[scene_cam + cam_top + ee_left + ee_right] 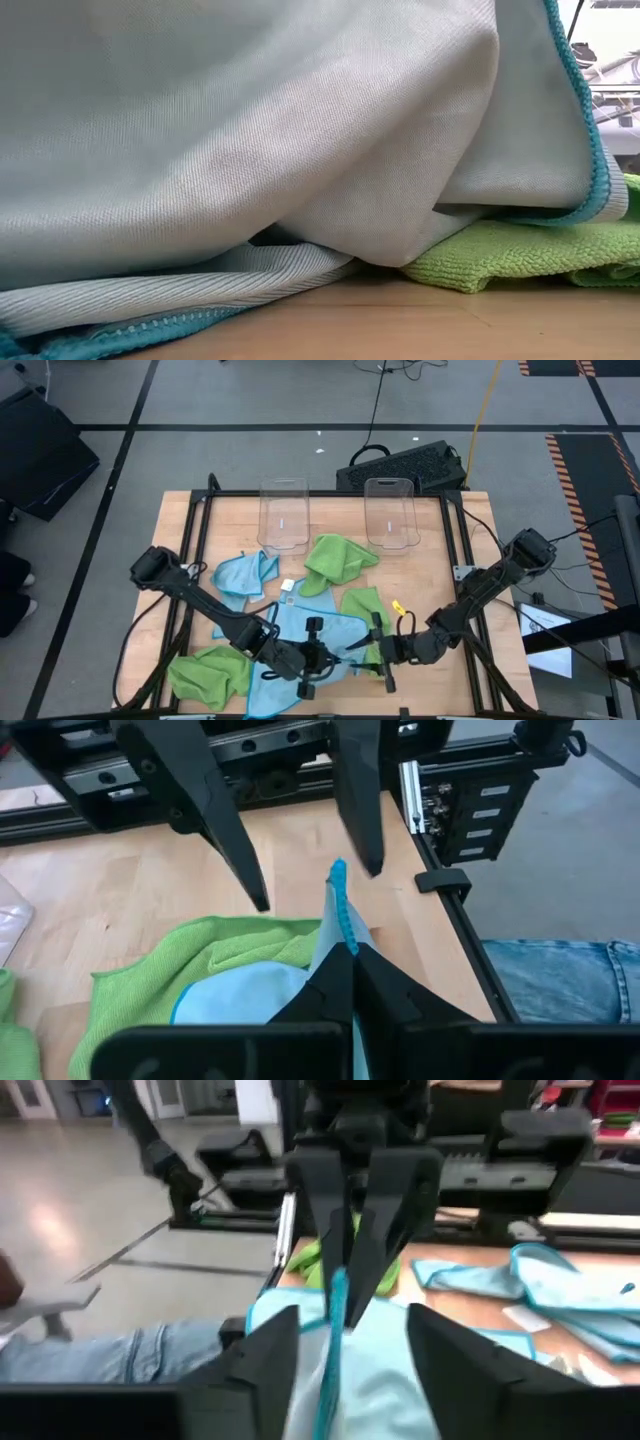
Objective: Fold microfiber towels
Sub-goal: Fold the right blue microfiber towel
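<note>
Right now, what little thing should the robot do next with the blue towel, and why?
Probably pull the right hand back. Its fingers stand open around the blue towel's edge, while the left hand pinches that edge shut, so the left one seems to hold it alone.

The wooden table (430, 560) carries green and blue towels (340, 560) scattered toward its front edge, and two clear bins (284, 515) at the back edge.

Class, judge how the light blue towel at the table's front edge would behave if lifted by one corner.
Probably floppy: the light blue towel already sags in folds where the left gripper pinches its hem. Likely light too, since a thin edge stands upright between the jaws. It may drag the green towel beneath it.
</note>
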